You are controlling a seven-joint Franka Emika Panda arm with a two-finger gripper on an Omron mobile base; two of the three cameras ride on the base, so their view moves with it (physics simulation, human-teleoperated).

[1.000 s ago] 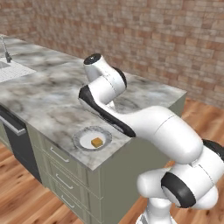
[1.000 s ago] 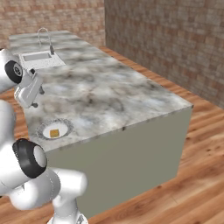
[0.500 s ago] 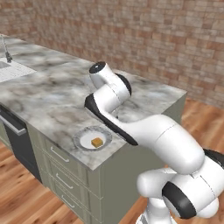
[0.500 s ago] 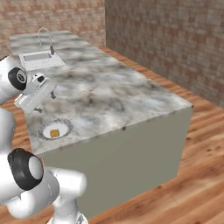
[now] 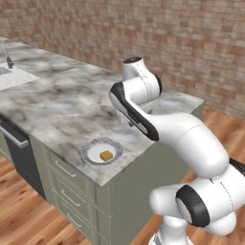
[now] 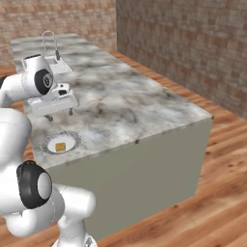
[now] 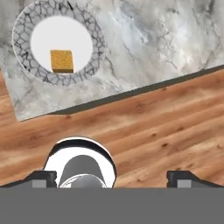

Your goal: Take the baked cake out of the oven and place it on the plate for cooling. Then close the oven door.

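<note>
Simulated kitchen island with a marble-patterned counter (image 5: 62,105), brick walls behind, wooden floor around. Near the counter's front corner, a round plate (image 5: 91,149) with a grey crackled rim and white centre, carrying a small golden-brown square of cake (image 5: 106,155). Seen from above through the hand camera: plate (image 7: 26,65) at upper left, cake (image 7: 61,61) resting inside the white centre, slightly off-middle, close to the counter edge.

Above the counter, beyond the plate, the gripper (image 6: 59,114), fingers spread wide and holding nothing, well clear of the cake. Far end of the counter: a sink (image 6: 58,65) with a curved tap (image 6: 49,41). Below the counter at the left, a dark appliance front with a pale bar handle (image 5: 14,136); impossible to tell from here whether that is the oven, or whether its door is open.

Judging by this layout: cake apparently delivered, door closing probably left to do. Risks ahead: a low sweep of the arm across the corner could clip the plate and push it off the nearby edge; a door approached blind could be missed or slammed.
</note>
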